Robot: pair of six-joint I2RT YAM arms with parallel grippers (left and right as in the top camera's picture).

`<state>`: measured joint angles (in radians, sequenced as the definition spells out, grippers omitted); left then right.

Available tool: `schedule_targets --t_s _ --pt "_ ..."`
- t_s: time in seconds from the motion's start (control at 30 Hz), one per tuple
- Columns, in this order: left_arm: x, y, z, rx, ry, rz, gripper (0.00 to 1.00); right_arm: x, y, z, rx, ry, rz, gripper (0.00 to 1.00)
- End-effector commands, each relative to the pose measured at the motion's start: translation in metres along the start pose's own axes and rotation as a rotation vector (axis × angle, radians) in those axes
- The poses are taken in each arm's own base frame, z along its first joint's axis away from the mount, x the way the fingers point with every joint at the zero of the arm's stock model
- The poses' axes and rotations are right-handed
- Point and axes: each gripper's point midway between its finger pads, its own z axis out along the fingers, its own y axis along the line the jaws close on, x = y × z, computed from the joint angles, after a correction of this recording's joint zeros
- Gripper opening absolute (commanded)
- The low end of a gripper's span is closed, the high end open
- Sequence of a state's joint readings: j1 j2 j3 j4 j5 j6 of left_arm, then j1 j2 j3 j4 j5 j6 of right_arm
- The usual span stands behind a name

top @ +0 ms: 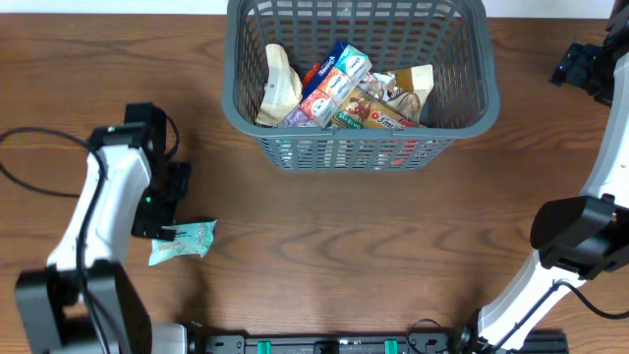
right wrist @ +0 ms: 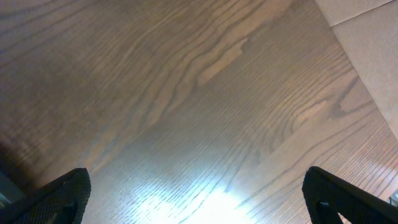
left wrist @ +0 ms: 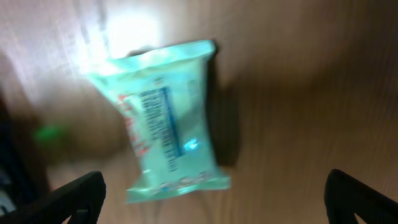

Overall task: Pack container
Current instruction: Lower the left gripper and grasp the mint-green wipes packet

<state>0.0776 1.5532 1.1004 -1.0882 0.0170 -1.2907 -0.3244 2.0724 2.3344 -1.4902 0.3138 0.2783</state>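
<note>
The left wrist view shows what the overhead cannot: the left gripper (left wrist: 214,198) is spread wide and grasps nothing, its tips either side of a pale green packet (left wrist: 165,118) lying flat on the table (left wrist: 298,93) (print blurred). The right wrist view shows the right gripper (right wrist: 199,199) likewise spread, over bare wood. From above, the left arm (top: 108,197) bends down at near left. The container (top: 359,149), a grey lattice basket, sits far centre, holding several snack packets (top: 339,93)

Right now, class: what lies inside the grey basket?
Snack packets piled in the basket: a cream packet, a blue-and-white packet, others mixed. The pile covers whatever lies underneath.
</note>
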Motion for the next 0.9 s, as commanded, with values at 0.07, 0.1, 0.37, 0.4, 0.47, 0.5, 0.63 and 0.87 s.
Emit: schedule_targets --t_s 0.07,0.1,0.37,0.4,0.47,0.5,0.63,0.87 --pt "0.006 0.023 -0.022 0.146 -0.016 0.009 0.99 -0.001 -0.004 0.005 0.015 0.005 0.019 0.99" --pt "0.006 0.025 -0.026 0.183 -0.024 0.009 0.99 -0.001 -0.004 0.005 0.015 0.005 0.019 0.99" --pt "0.014 0.055 -0.013 0.184 -0.018 -0.041 0.99 -0.001 -0.004 0.005 0.015 0.005 0.019 0.99" --pt "0.015 0.057 -0.009 0.175 -0.013 -0.04 0.99 -0.001 -0.004 0.005 0.015 0.005 0.019 0.99" --pt "0.016 0.061 -0.003 0.161 -0.011 -0.04 0.99 -0.001 -0.004 0.005 0.015 0.005 0.019 0.99" --pt "0.016 0.061 -0.002 0.158 -0.01 -0.041 0.99 -0.001 -0.004 0.005 0.015 0.005 0.019 0.99" --pt "0.015 0.059 0.005 0.168 -0.016 -0.04 0.99 -0.001 -0.004 0.005 0.015 0.005 0.019 0.99" --pt "0.015 0.051 0.023 0.209 -0.025 0.02 0.99 -0.001 -0.004 0.005 0.015 0.005 0.019 0.99"
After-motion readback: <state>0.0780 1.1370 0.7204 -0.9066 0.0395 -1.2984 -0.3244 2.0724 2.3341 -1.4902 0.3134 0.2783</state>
